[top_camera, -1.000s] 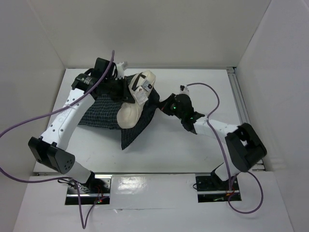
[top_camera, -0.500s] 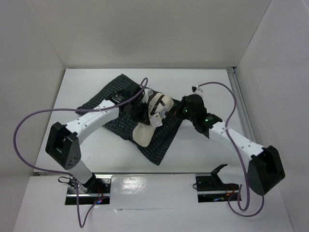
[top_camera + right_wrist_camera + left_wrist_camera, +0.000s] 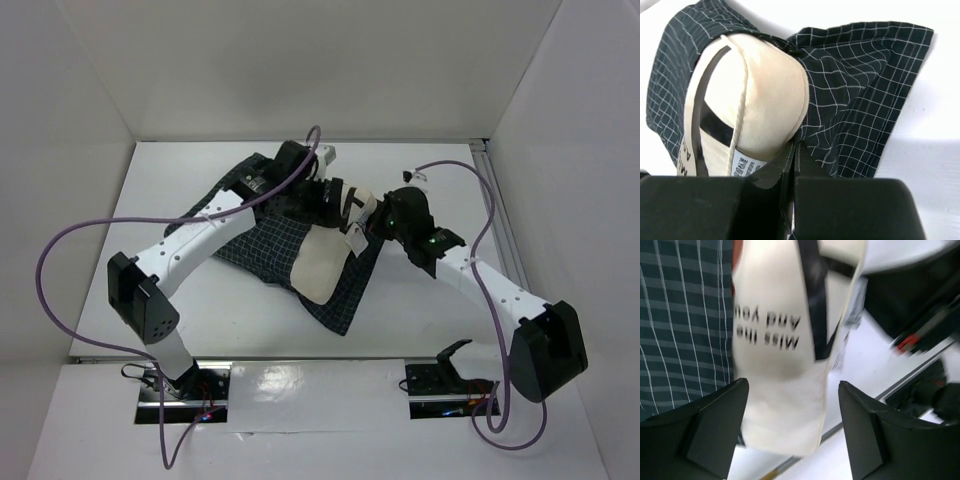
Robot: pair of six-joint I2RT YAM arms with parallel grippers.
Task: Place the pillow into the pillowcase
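Left wrist view, bottom of frame: my left claw [image 3: 792,390] stands released, both dark fingers spread wide and gripping nothing. Just beyond them, filling the centre, lies the pillow [image 3: 775,300], printed face toward me, with its lettering upside down. It runs away from the claw up the frame, so my fingers straddle its near end. The pillowcase [image 3: 685,315] fills the left of the frame beside it.

Right wrist view, bottom centre: my right claw [image 3: 794,150] is clenched, tips together where the cream bulge meets the checked cloth, seemingly pinching the hem. Farther up, cloth wraps over the cushion's upper left and spreads flat to the upper right.

Top view, centre: the cushion lies on the case on the white table [image 3: 420,300], its long axis running from lower left to upper right. Both claws meet at its upper right end, the left directly over it, so the next push likely falls to the left.
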